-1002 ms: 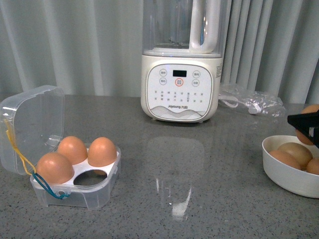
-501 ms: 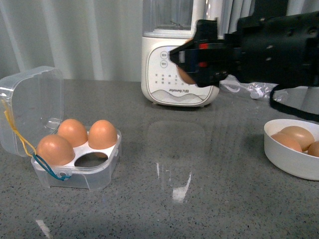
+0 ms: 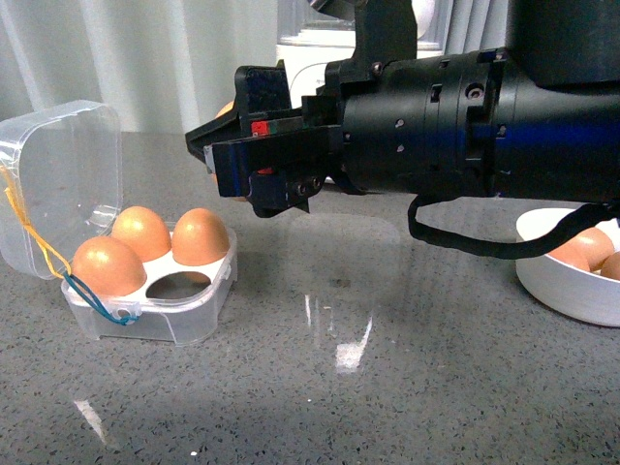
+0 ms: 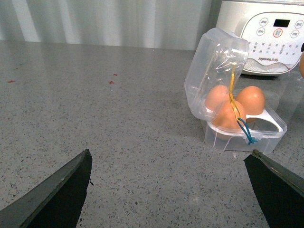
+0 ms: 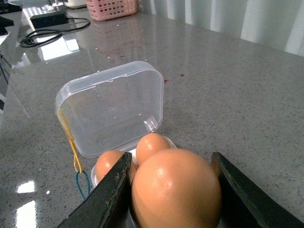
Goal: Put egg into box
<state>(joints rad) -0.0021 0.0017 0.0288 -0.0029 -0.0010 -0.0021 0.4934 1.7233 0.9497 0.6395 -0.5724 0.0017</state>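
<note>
My right gripper (image 3: 215,155) is shut on the egg (image 5: 175,190), a smooth orange-brown one held between its two black fingers (image 5: 107,194). It hangs just above and to the right of the box (image 3: 145,315), a clear plastic case with its lid (image 3: 58,184) open and yellow and blue cords. The box holds three brown eggs (image 3: 199,237); its front right cell (image 3: 179,287) is empty. In the front view the arm hides most of the held egg. My left gripper (image 4: 171,190) is open and empty, low over the counter, apart from the box (image 4: 242,128).
A round white bowl (image 3: 567,291) with more brown eggs stands at the right. A white blender (image 4: 266,33) stands behind the box, mostly hidden by my right arm in the front view. A pink basket (image 5: 111,7) and a cable lie far off.
My right arm has swung from the bowl at the right across to the left with the egg, and now reaches over the box. The left gripper shows no change.
</note>
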